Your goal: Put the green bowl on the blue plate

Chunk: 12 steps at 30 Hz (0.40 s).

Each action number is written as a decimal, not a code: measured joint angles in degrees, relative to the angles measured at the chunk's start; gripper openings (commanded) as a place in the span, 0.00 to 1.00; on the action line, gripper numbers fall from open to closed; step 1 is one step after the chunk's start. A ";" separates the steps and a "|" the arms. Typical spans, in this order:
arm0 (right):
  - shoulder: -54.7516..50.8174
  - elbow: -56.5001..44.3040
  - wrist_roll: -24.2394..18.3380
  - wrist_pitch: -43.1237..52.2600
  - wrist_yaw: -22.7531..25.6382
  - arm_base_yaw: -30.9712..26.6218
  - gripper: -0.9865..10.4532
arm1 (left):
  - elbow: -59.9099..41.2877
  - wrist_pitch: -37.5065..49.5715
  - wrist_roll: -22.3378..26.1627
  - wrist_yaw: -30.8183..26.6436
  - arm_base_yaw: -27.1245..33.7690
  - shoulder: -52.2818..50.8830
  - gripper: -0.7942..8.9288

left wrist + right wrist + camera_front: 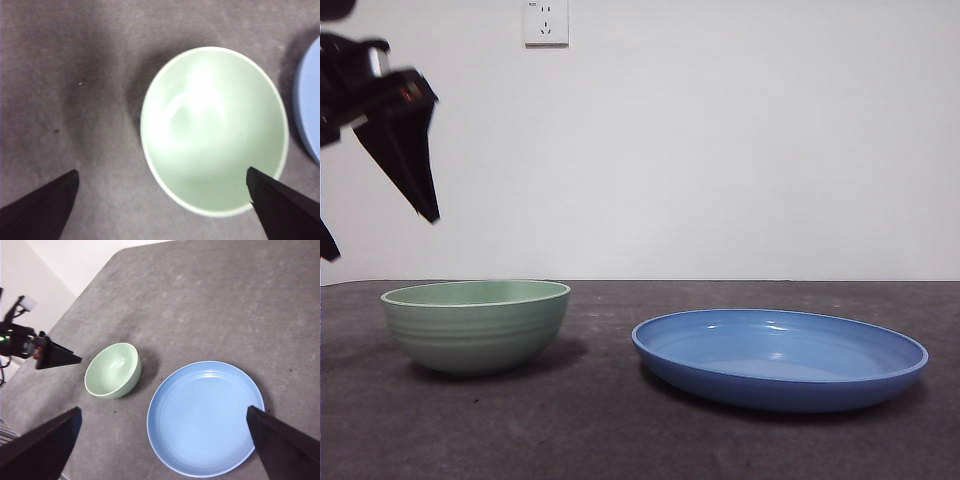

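Note:
The green bowl stands upright and empty on the dark table, left of the blue plate, with a gap between them. My left gripper hangs open above the bowl's left side, clear of it. In the left wrist view the bowl lies between the wide-open jaws of the left gripper, and the plate's edge shows beside it. My right gripper is open and empty, high above the plate and bowl. The left gripper shows there beside the bowl.
The dark grey table runs back to a white wall with a socket. The table's edge shows beyond the bowl in the right wrist view.

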 measured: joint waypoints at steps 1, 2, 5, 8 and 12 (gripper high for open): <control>0.00 0.00 0.00 0.00 0.00 0.00 0.59 | 0.00 1.03 0.00 -0.02 0.00 1.20 0.69; 0.00 0.00 0.00 0.00 0.00 0.00 0.59 | 0.00 1.77 -0.02 -0.02 0.00 2.10 0.69; 0.00 0.00 0.00 0.00 0.00 0.00 0.59 | 0.00 4.17 -0.28 -0.02 -0.04 4.98 0.69; 0.00 0.00 0.00 0.00 0.02 0.00 0.59 | 0.00 6.38 -0.87 -0.02 -0.37 7.50 0.69; 0.00 0.00 0.00 0.00 0.02 0.00 0.59 | 0.02 8.07 -1.55 -0.02 -0.39 10.58 0.69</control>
